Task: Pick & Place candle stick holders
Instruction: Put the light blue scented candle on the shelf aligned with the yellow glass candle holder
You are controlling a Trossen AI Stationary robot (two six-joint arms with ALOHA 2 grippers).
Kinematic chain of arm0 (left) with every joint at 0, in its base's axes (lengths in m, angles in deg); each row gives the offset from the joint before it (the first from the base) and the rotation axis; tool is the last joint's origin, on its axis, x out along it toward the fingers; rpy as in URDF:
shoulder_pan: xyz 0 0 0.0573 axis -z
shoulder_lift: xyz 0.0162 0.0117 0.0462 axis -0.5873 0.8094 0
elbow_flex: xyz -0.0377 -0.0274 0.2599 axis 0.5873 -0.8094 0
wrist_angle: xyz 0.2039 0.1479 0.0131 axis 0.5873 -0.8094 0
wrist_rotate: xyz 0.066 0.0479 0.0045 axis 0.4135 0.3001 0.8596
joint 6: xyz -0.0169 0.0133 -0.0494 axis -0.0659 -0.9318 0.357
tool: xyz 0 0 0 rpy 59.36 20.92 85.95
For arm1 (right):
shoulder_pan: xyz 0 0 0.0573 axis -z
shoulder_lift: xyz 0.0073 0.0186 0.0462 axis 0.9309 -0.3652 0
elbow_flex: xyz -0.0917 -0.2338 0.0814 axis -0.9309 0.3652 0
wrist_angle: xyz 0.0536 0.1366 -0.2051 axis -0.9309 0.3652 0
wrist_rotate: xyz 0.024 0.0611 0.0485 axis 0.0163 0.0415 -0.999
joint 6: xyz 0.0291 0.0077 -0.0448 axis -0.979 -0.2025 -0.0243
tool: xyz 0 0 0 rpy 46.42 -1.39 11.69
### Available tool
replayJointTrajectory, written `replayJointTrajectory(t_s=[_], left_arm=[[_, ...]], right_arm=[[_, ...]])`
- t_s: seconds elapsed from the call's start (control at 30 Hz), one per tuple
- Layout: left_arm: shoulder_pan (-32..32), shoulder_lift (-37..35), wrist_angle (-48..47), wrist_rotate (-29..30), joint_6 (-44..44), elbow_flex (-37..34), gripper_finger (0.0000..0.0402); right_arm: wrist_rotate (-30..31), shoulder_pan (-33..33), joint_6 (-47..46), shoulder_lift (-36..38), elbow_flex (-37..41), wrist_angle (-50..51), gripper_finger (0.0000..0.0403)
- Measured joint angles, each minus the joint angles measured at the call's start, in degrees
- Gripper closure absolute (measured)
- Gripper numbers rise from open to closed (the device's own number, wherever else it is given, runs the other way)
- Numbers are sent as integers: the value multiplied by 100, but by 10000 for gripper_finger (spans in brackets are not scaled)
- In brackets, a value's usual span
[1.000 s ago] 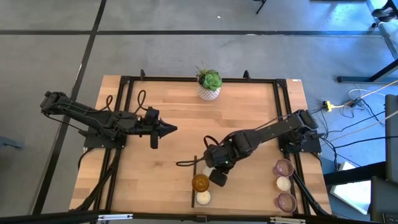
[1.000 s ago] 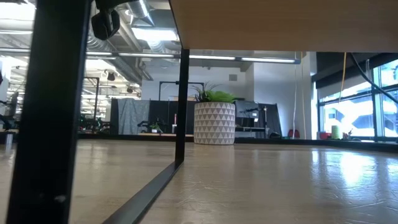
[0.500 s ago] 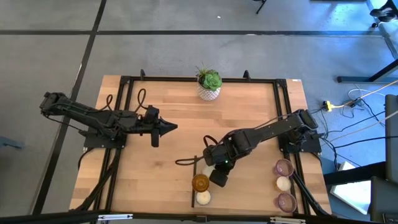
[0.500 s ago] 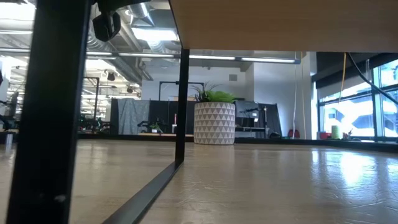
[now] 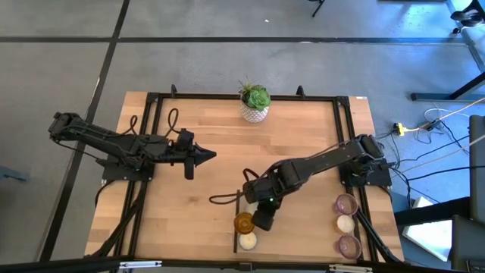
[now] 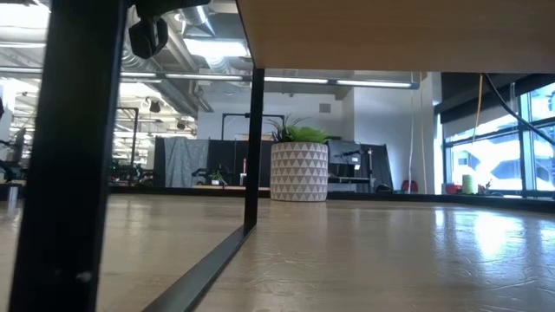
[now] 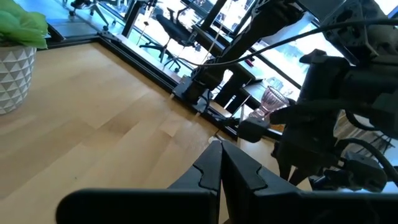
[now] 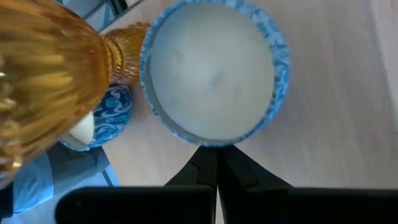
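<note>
My right gripper (image 5: 261, 221) is shut, well above the table's near middle, pointing down. Its own view shows the shut fingertips (image 8: 216, 155) at the rim of a cream-white holder with a blue rim (image 8: 211, 68). An amber glass holder (image 8: 43, 74) is beside it, also in the high view (image 5: 244, 223). A second blue-patterned white holder (image 8: 102, 115) lies partly behind the amber one. A cream holder (image 5: 247, 241) stands near the front edge. Two mauve holders (image 5: 345, 203) (image 5: 348, 244) and a cream one (image 5: 345, 223) stand at the right. My left gripper (image 5: 206, 156) is shut and empty, left of centre. My right gripper's shut fingertips come from above at the near side of the cream-white holder's rim (image 8: 208, 142). I cannot tell whether they touch it. The holder stands upright on the table, mouth up.
A white patterned pot with a green plant (image 5: 255, 105) stands at the far middle, also in the low view (image 6: 299, 172). A black frame rail (image 5: 236, 227) runs beside the amber holder. A dark cable loop (image 5: 223, 199) lies left of the right gripper. Bare wood (image 5: 227, 136) lies at the centre.
My right gripper has moved a little toward the table's near edge, and the cable loop has shifted left with it. The holders have stayed where they were.
</note>
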Motion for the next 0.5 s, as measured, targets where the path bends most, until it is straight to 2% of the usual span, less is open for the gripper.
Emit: replayJointTrajectory(t_s=[0.5], left_arm=[[55, 0, -21, -41, 5, 0, 398]], right_arm=[[376, 10, -54, 1, 2, -139, 403]])
